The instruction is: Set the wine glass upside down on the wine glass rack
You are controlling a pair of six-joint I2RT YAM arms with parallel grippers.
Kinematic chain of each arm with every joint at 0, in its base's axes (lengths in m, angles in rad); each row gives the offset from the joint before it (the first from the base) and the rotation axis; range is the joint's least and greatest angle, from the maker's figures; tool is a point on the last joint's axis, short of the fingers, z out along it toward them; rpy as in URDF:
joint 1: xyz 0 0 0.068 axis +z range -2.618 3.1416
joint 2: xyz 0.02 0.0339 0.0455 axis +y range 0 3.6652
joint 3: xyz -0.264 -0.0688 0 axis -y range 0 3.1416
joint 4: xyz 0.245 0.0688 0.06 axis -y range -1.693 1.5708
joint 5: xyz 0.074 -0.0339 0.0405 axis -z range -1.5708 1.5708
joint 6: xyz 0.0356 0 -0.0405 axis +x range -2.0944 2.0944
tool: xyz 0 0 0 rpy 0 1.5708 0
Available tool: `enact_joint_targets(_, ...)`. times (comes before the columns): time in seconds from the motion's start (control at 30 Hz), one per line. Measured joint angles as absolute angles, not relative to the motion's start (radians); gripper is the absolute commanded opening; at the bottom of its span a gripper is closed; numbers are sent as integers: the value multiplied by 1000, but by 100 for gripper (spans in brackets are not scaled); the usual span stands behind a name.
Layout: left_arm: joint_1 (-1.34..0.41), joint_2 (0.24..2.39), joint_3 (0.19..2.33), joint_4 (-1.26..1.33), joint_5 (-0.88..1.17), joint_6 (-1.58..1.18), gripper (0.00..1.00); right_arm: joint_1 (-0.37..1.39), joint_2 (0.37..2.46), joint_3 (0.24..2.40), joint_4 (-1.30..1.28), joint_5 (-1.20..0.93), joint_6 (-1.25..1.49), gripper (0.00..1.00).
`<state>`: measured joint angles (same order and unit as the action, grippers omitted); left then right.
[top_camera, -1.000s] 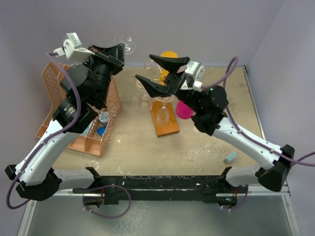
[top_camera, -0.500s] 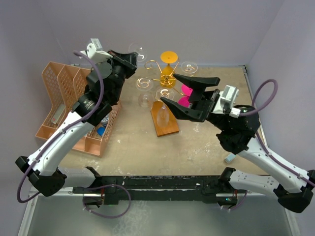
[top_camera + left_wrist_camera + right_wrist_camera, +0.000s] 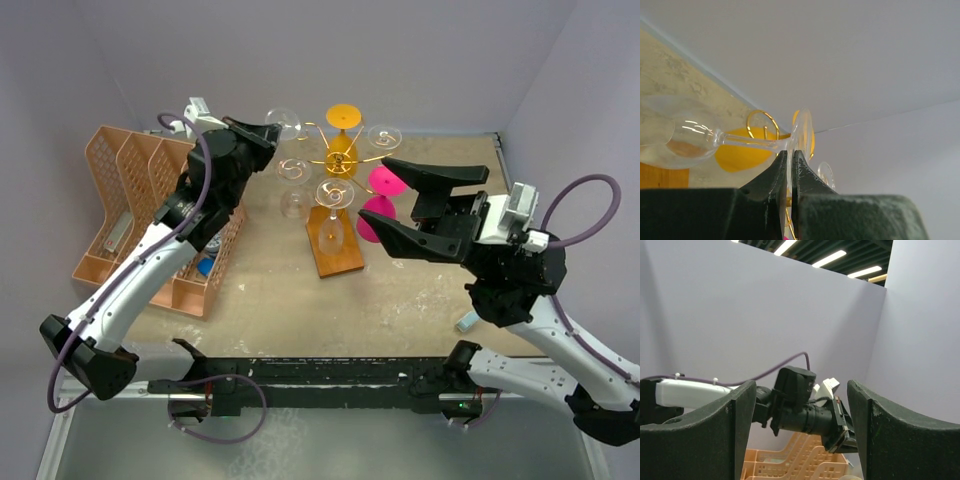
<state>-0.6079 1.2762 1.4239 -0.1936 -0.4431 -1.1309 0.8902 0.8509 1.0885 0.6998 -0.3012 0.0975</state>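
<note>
A clear wine glass (image 3: 285, 122) hangs upside down in the air just left of the wine glass rack (image 3: 340, 160), a gold wire stand on a reddish wooden base (image 3: 338, 255). My left gripper (image 3: 270, 131) is shut on the edge of its foot. In the left wrist view the foot (image 3: 803, 131) sits between the jaws. The stem runs left to the bowl (image 3: 671, 142), with a gold curl (image 3: 762, 121) behind. Orange, pink and clear glasses hang on the rack. My right gripper (image 3: 373, 193) stands open and empty to the right of the rack.
A peach lattice organiser (image 3: 125, 195) stands at the left under the left arm, with small items in its slots; it also shows low in the right wrist view (image 3: 805, 462). A small blue-grey block (image 3: 467, 321) lies near the front right. The back wall is close behind the rack.
My left gripper has carried the clear glass rightward, up to the rack. The right arm has drawn back to the right and toward the front, away from the rack, still open.
</note>
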Motion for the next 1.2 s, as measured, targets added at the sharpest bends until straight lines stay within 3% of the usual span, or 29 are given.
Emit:
enact_joint_targets(0.17,-513,1301,1396,-183,-317,-1239,0,890,826,1096,698,-306,138,75)
enact_joint_targets(0.6,-488,1422,1401,-105,-57,-1374,0,890,781,1096,721,-303,192,74)
enact_joint_targets(1.2,-410,1551,1520,-54,78,-1394,0,890,804,1096,716,-286,242,73)
